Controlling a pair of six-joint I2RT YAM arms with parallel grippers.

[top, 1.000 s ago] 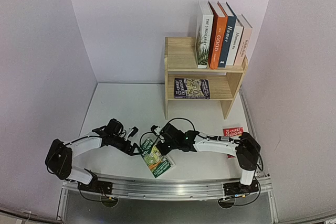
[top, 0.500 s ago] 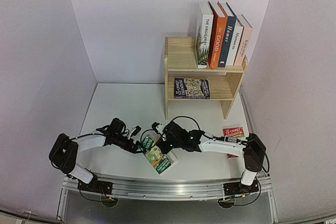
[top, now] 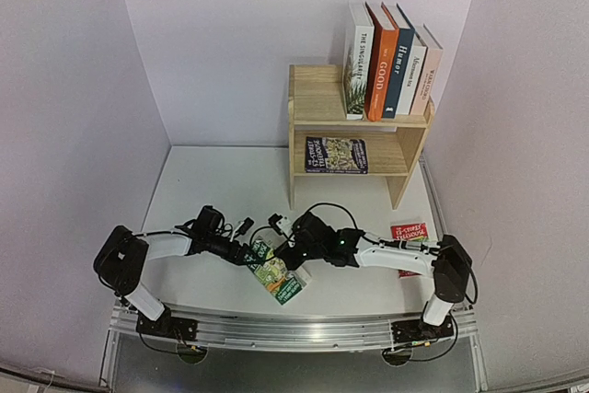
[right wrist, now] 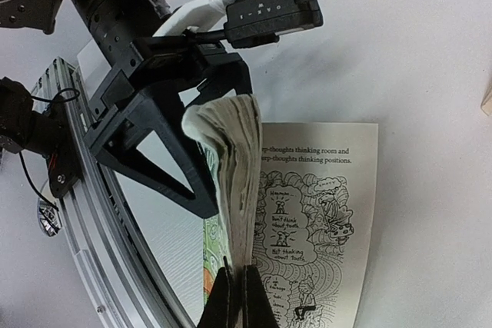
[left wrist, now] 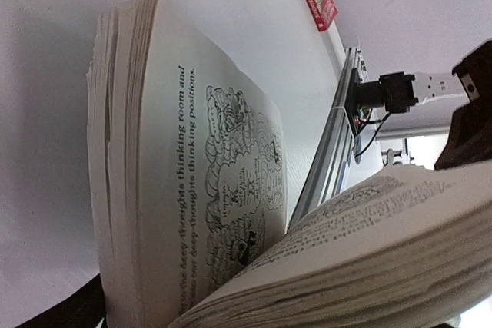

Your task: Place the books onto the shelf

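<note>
**Green book pinched by its pages: hazards of the coming lift**

The green book (top: 279, 280) lies on the tabletop (top: 212, 190) near the front rail (top: 304, 330), between the two arms and well apart from the shelf (top: 313, 98). It is open. One sheaf of pages stands upright, while an illustrated page and the cover lie flat. The right fingers (right wrist: 221, 309) are closed on one edge of that upright sheaf alone (not on the spine or the cover). The left fingers (right wrist: 207, 71) are spread wide on either side of the sheaf's far edge. Whether they touch the paper cannot be told.

Probable faults, judged from this pose:

(a) A lift by paper alone would hang the book's weight on a thin sheaf. The sheaf may tear at the binding or slide out of the pinch.

(b) Raised like this, the book would dangle splayed open. It would likely catch on the shelf's side panels instead of sliding in.

(c) If the left fingers close across the fanned pages, they may crease or fold them rather than gather the book shut.

(d) The two wrists are very near each other. A small misjudged move could knock them together or push the book toward the rail.

(e) The red book (top: 408, 230) lies just beside the right arm and is partly hidden by it, so a sweep of that arm could drag it along.

Five books (top: 391, 62) stand on the top tier, and a blue book (top: 336, 155) sits on the lower one.
</note>
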